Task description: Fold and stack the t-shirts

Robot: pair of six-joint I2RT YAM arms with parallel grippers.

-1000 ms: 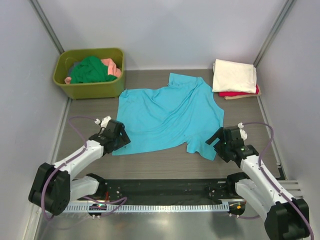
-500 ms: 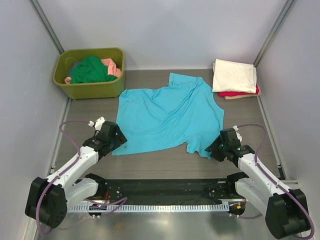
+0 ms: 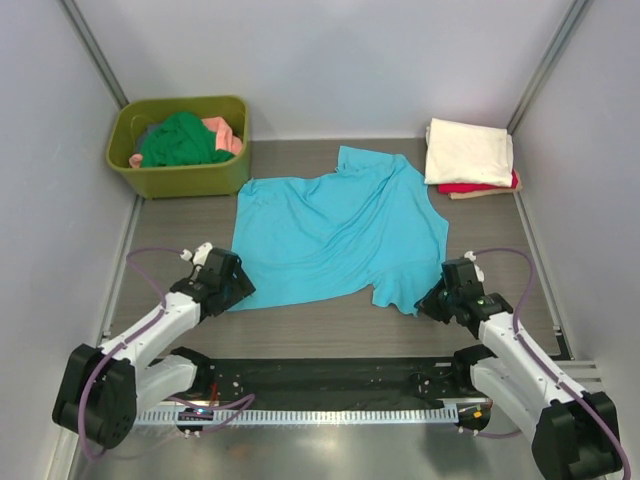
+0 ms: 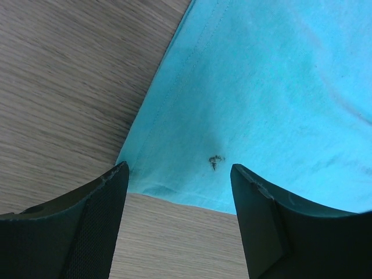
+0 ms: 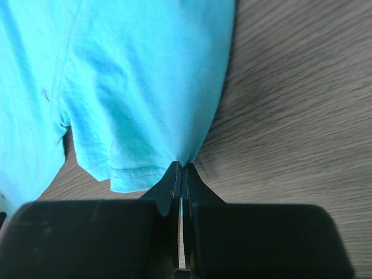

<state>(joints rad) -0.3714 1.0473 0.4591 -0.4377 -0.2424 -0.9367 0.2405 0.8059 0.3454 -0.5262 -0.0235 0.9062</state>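
The turquoise-blue t-shirt (image 3: 335, 235) lies spread out and rumpled in the middle of the table. My left gripper (image 3: 232, 285) is at its near left corner, low over the table. In the left wrist view the left gripper (image 4: 179, 168) is open, and the t-shirt's hem corner (image 4: 174, 174) lies between and just beyond the fingers. My right gripper (image 3: 432, 300) is at the shirt's near right corner. In the right wrist view the right gripper (image 5: 181, 167) is shut on the t-shirt's edge (image 5: 192, 139), with cloth pinched at the tips.
An olive-green tub (image 3: 175, 182) at the back left holds a dark green shirt (image 3: 180, 140) and a salmon-pink one (image 3: 225, 135). At the back right a folded cream-white shirt (image 3: 468, 150) lies on a red one (image 3: 480, 187). Grey walls enclose the table.
My right gripper slid to the shirt's near right corner and went from open to shut on the cloth. My left gripper shifted slightly at the near left corner and stays open.
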